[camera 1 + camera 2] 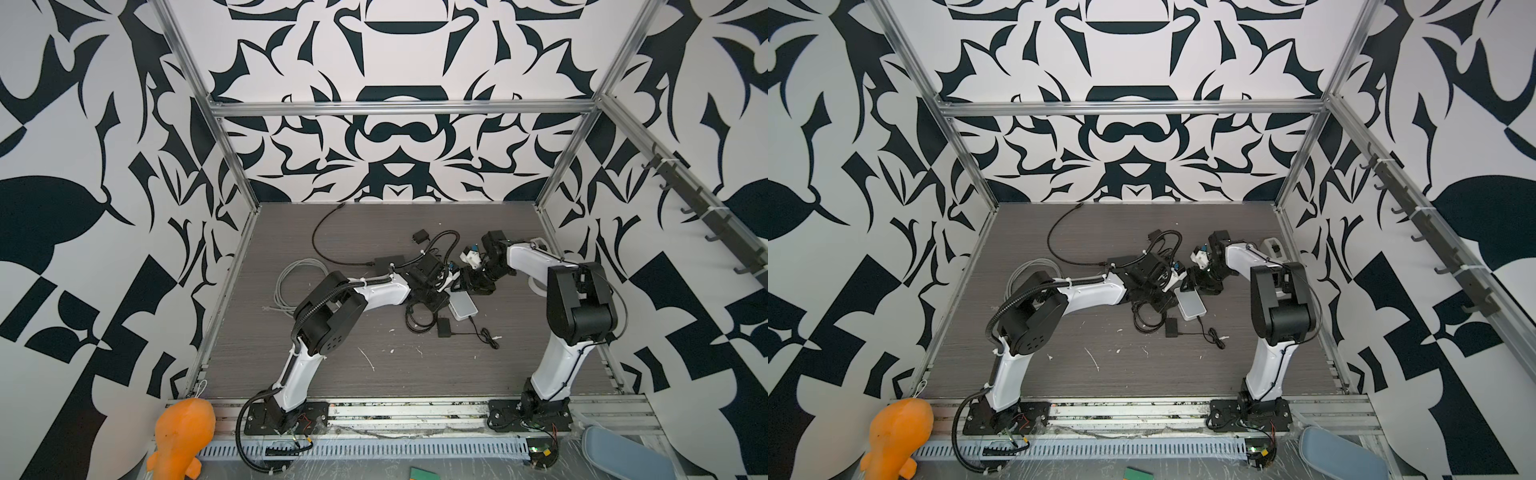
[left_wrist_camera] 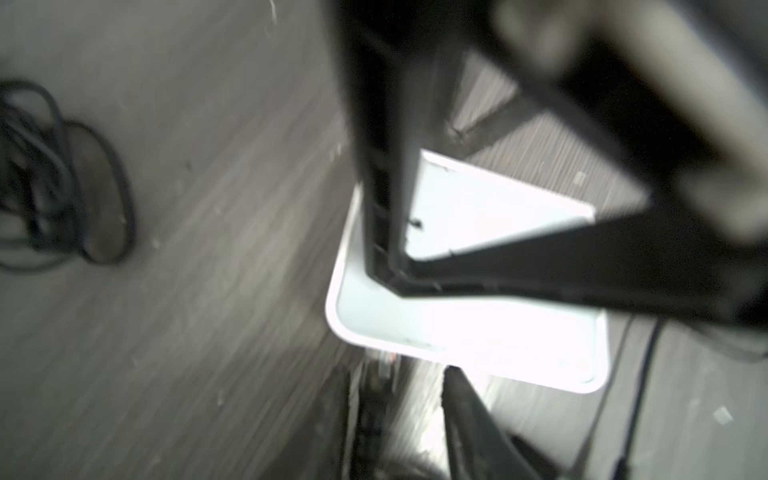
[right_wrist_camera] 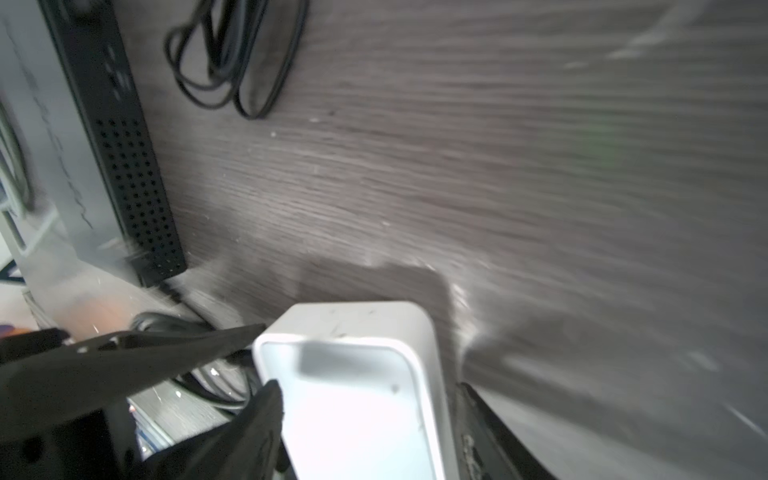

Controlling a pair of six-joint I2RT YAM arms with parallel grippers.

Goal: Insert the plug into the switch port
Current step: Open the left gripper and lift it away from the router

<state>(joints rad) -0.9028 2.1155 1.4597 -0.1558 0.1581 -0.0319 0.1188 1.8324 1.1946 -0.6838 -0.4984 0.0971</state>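
The flat black box (image 3: 124,174) shows a perforated side in the right wrist view. Its switch port is hidden, and in both top views the left arm covers part of the box. My left gripper (image 1: 444,293) (image 1: 1173,291) is open. Bare table shows between its fingers (image 2: 465,415), whose tips are at the white box's edge (image 2: 345,316). A small blurred piece with a reddish spot (image 2: 383,365) sits there; I cannot tell whether it is the plug. My right gripper (image 1: 459,289) (image 3: 365,390) stands open, astride one end of the white box (image 3: 357,399) (image 1: 462,305).
A coiled grey cable (image 1: 299,282) lies left of the left arm, with a long black cable (image 1: 328,237) behind it. A black cord bundle (image 1: 417,320) and a black adapter (image 1: 444,327) lie in front of the white box. Metal frame posts edge the table.
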